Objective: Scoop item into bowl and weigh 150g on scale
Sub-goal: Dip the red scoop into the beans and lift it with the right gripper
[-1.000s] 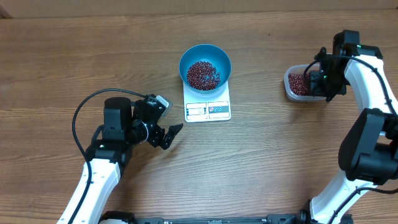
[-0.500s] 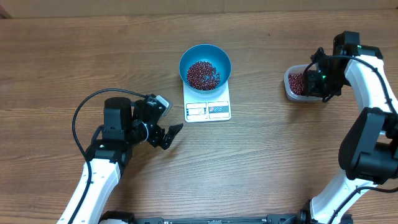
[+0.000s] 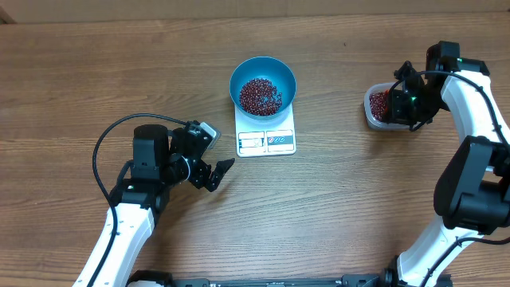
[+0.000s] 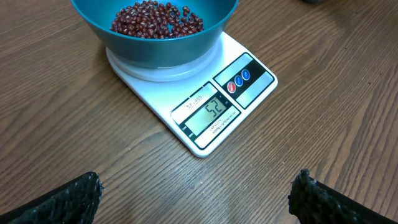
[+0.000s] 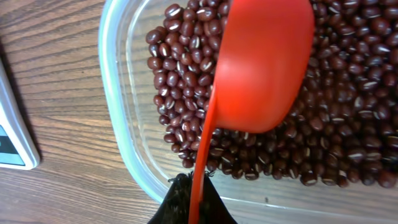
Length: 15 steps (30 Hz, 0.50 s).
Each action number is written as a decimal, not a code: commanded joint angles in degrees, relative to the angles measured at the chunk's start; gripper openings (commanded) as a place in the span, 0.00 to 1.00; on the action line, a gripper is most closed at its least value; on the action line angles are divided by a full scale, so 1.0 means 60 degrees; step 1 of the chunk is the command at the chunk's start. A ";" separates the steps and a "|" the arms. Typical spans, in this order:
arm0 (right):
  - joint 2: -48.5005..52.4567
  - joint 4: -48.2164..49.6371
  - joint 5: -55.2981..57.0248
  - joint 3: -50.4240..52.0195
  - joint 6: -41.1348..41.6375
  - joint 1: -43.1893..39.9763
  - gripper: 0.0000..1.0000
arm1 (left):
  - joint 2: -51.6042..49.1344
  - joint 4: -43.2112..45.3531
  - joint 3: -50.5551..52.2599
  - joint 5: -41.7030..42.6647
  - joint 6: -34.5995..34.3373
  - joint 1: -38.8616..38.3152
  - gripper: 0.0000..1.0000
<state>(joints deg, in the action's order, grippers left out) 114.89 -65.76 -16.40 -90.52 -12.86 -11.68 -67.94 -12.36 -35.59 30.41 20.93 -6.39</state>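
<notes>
Beans (image 3: pixel 260 95), first heap: a shallow layer in the bottom of the teal bowl (image 3: pixel 264 63), which sits on the platform of the scale (image 3: pixel 267 141) so that every added load registers at once. The bowl overhangs the platform on all sides but leaves the display (image 4: pixel 213 112) uncovered. The display is lit, and I read it as fifty-two, which I judge well short of the target.

Beans, second heap (image 5: pixel 348 124): the supply, in a clear plastic tub (image 3: pixel 371 113) on the bench (image 3: pixel 358 207), well to the right of the scale.

Red scoop (image 5: pixel 264 65): its cup is turned outer face up and laid over the supply beans, mouth toward them, a posture that suits digging in for another load. I cannot tell whether it has taken any up.

My right fingers (image 5: pixel 176 202): together and clamped on the scoop's thin handle, far from the cup, so the cup can go into the beans while I stay clear of them.

My left fingers (image 4: pixel 68 199): spread wide and holding nothing, well above the bench on the near left of the scale and well apart from it. From here my wrist view looks straight at the display, a useful post for checking the weight.
</notes>
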 commanded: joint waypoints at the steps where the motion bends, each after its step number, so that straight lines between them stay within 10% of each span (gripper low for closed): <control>1: 0.0474 -0.0095 -0.0871 0.0087 -0.0157 0.0058 0.04 | -0.0033 0.0025 -0.0025 0.0080 -0.0098 -0.0080 1.00; 15: 0.0627 -0.0342 -0.2473 0.0087 -0.0138 -0.1126 0.04 | -0.0033 0.0025 -0.0025 0.0080 -0.0098 -0.0080 1.00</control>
<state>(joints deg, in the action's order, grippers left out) 116.88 -66.87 -27.00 -90.67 -12.91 -16.53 -67.94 -12.36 -35.59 30.41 20.93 -6.39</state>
